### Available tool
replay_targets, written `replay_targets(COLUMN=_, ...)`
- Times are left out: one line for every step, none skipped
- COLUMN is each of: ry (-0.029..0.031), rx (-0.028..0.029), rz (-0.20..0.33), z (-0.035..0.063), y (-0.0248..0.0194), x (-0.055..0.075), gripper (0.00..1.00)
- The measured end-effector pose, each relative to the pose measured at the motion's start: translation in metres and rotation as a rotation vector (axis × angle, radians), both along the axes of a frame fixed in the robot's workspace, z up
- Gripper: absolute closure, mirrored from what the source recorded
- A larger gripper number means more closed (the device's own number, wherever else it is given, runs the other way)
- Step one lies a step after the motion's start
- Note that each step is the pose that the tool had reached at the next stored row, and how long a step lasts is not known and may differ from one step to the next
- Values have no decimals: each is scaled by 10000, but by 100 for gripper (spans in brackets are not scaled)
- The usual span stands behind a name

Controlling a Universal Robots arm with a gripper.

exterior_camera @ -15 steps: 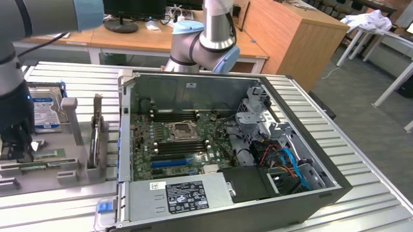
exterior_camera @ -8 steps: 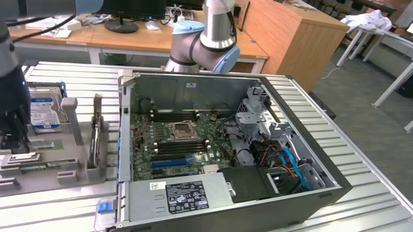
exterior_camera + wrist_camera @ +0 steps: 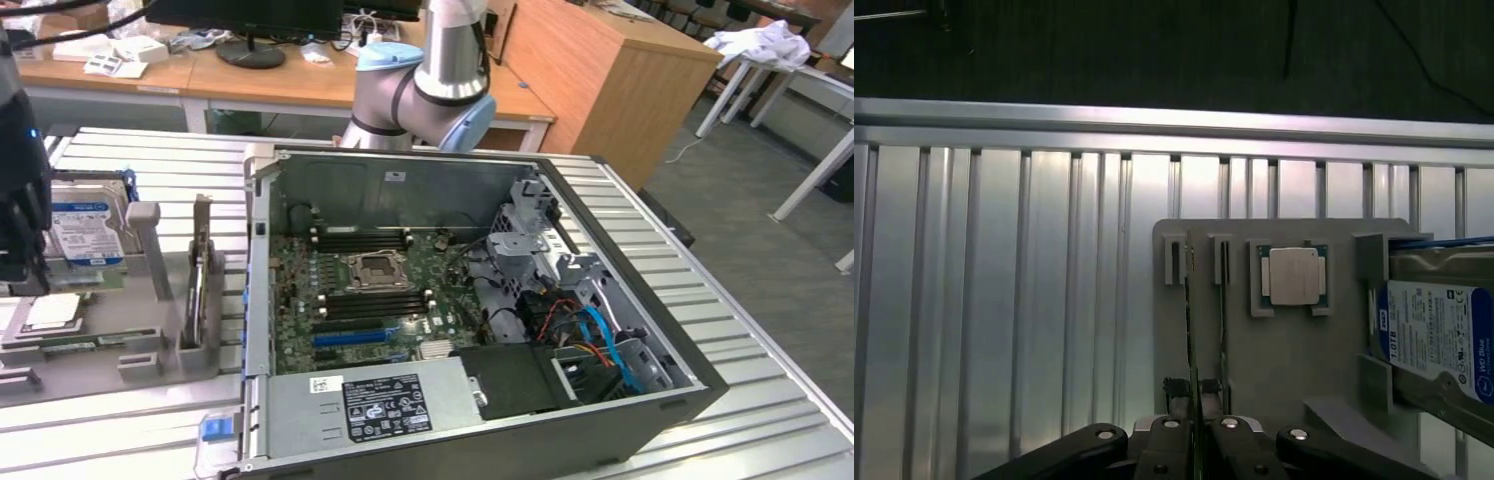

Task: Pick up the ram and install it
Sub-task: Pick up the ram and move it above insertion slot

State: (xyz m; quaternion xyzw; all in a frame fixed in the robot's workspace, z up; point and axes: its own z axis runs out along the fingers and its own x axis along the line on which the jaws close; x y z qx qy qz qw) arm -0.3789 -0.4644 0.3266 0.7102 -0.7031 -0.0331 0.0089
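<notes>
The ram (image 3: 1192, 330) is a thin green stick seen edge-on, running out from between my fingers (image 3: 1172, 445). My gripper (image 3: 1197, 445) is shut on it, high above the grey parts holder (image 3: 1304, 350). In the exterior view the gripper is a dark shape (image 3: 22, 260) at the left edge, over the holder (image 3: 134, 320). The open computer case (image 3: 267, 300) lies to the exterior view's right, its motherboard showing dark memory slots (image 3: 367, 240) beside the processor socket (image 3: 374, 270).
A second memory stick (image 3: 1222, 330) stands on edge in the holder (image 3: 202, 270). A square silver processor (image 3: 1294, 275) and a hard drive with a blue-white label (image 3: 1434, 335) also sit there. The case stands on a ribbed aluminium table (image 3: 774, 380). The arm's base (image 3: 414, 100) rises behind the case.
</notes>
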Motion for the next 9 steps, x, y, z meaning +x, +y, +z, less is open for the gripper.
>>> replay_targets(ry=7, rx=0, rz=1, z=32, y=0, x=3, gripper=86)
replay_targets(ry=11, rx=0, rz=0, z=59, y=0, x=6, gripper=86)
replay_targets(ry=15, rx=0, rz=-1, z=80, y=0, x=8, gripper=86)
replay_targets(ry=16, rx=1, rz=-1, z=101, y=1, x=10, gripper=86)
replay_targets(ry=19, rx=0, rz=-1, z=123, y=1, x=12, gripper=86)
replay_targets(ry=22, rx=0, rz=-1, z=145, y=1, x=14, gripper=86)
replay_targets(ry=25, rx=0, rz=0, z=171, y=0, x=16, gripper=86)
replay_targets(ry=30, rx=0, rz=-1, z=200, y=0, x=17, gripper=86)
replay_targets(ry=35, rx=0, rz=0, z=233, y=0, x=19, gripper=86)
